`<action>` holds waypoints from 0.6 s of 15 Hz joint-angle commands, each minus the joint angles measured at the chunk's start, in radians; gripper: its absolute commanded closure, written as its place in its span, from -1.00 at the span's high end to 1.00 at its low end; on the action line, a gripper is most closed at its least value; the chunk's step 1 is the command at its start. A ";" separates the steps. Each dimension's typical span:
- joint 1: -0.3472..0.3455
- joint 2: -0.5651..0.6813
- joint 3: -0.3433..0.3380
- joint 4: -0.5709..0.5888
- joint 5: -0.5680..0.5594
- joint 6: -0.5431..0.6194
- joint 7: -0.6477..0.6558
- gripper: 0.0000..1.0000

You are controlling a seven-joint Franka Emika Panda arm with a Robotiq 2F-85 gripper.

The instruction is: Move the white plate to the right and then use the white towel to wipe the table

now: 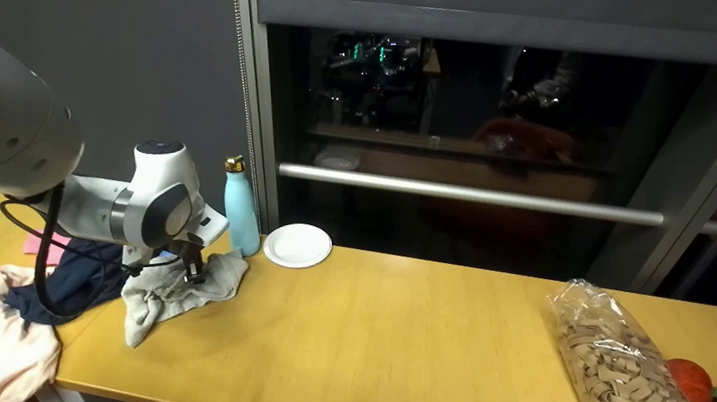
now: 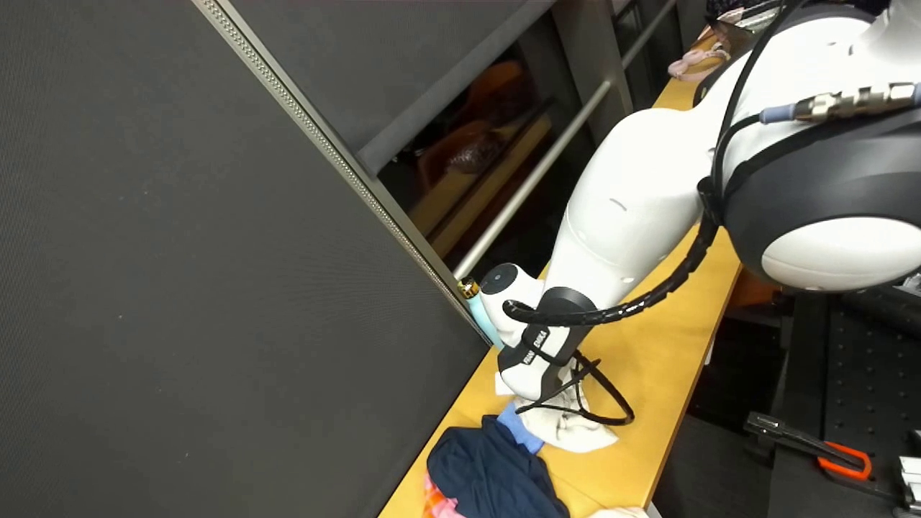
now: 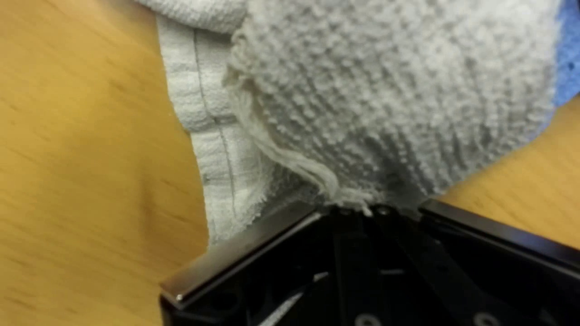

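In an exterior view, white capital letters (image 2: 536,347) stand on the dark wrist joint (image 2: 514,354) of the white robot arm (image 2: 626,187). They climb steeply from lower left to upper right and come in two parts: "FRAN" lower down, "EMIKA" above it. A thin black cable (image 2: 616,392) crosses between the two, hiding what lies under it. A mark on the arm's round dark cap (image 2: 499,279) is too small to read.

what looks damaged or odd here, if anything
The white towel looks frayed: in the wrist view, loose threads hang off a ragged edge right up to the gripper, unlike the stitched hem beside them.
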 commanded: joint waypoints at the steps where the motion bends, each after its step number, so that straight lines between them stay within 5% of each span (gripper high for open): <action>1: -0.005 -0.023 0.053 -0.175 0.028 0.064 -0.034 -1.00; 9: -0.079 -0.210 0.008 -0.514 0.035 0.150 0.000 -1.00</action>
